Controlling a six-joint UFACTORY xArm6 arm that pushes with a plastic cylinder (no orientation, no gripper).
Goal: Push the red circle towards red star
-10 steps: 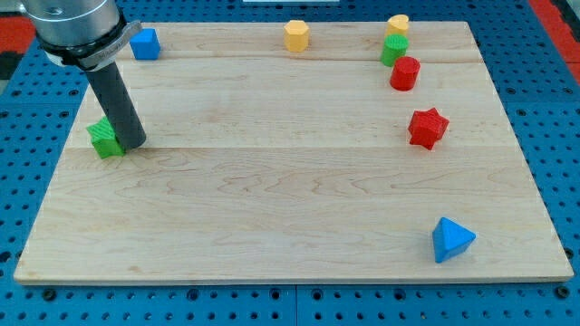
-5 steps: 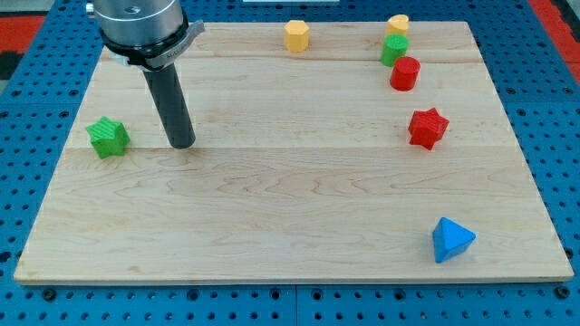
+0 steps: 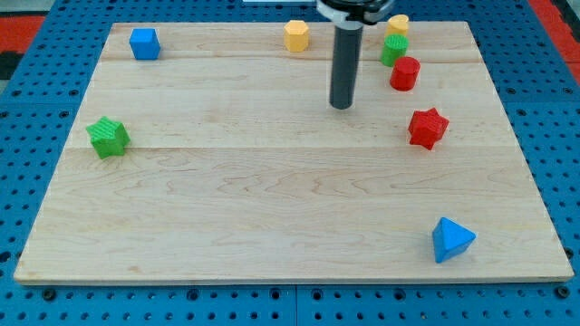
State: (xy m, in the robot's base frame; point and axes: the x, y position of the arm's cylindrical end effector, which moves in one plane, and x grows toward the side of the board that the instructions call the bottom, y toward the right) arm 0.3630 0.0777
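Currently the red circle (image 3: 404,72) sits near the view's top right, touching the green block (image 3: 393,49) above and clear of the red star (image 3: 428,128) below. The tip (image 3: 341,105) stands left of it, touching nothing.

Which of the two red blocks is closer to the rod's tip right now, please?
The red circle, right of my tip; the red star sits farther off, lower right.
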